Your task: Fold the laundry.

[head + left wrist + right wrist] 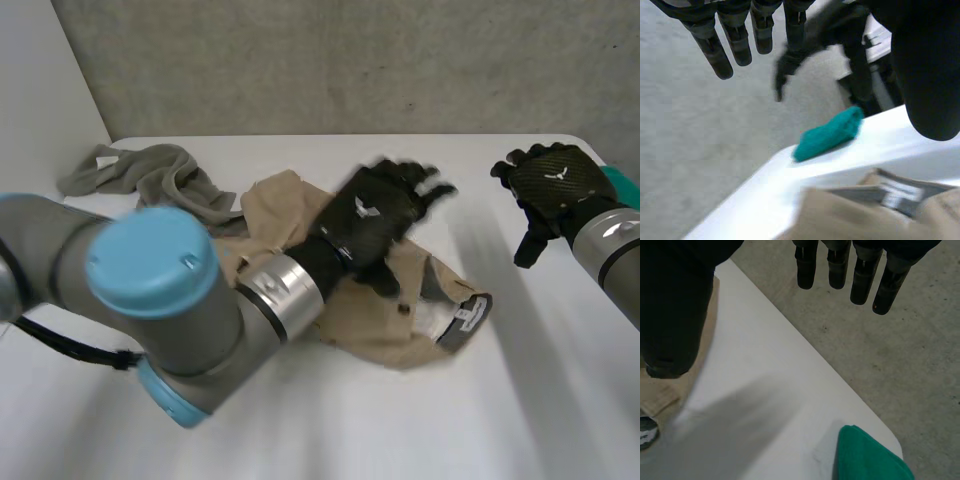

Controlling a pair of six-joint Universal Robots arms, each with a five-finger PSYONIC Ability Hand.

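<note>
**Head view: left hand poised over a crumpled tan garment, no grasp yet**

By my reading the fold has not begun and the step in hand is the first reach. The tan garment lies bunched in the middle of the desk, its waistband toward the right side. The left hand hovers over the heap, fingers spread and straight, holding nothing; its wrist view has the cloth below its palm. The right hand hangs well apart over bare desk, fingers relaxed and empty. The next move probably calls for each hand to take an edge and spread the garment flat. A grey garment lies at the far left, and a teal cloth at the right corner.
</note>
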